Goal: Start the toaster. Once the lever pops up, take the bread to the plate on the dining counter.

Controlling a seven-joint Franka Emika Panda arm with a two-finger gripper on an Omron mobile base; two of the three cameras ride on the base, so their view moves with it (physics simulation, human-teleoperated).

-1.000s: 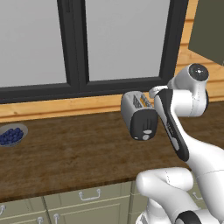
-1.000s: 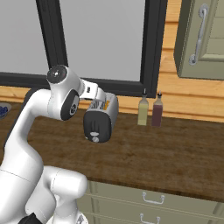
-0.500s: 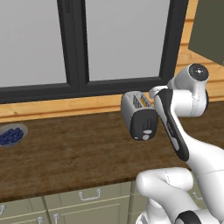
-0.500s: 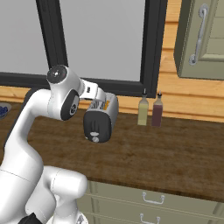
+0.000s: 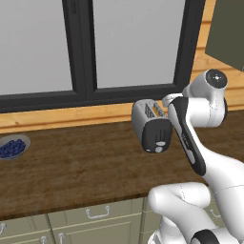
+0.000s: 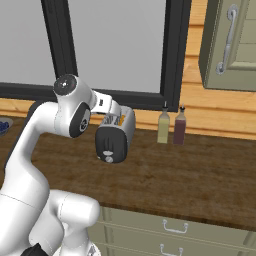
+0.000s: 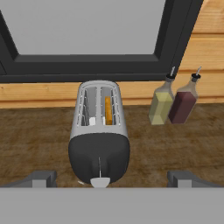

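Note:
The silver-grey toaster stands on the wooden counter below the window, its black end panel facing me. It also shows as the toaster and the toaster in the base views, beside my arm's hand. A slice of bread stands sunk in the right slot. The lever is a small pale tab low on the black panel. My gripper is open and holds nothing, with its fingertips spread wide to either side of the toaster's near end. The plate and the dining counter are out of view.
Two bottles, one yellowish and one dark red, stand against the wall right of the toaster. A grey bowl of blueberries sits far left on the counter. An olive wall cabinet hangs at the upper right.

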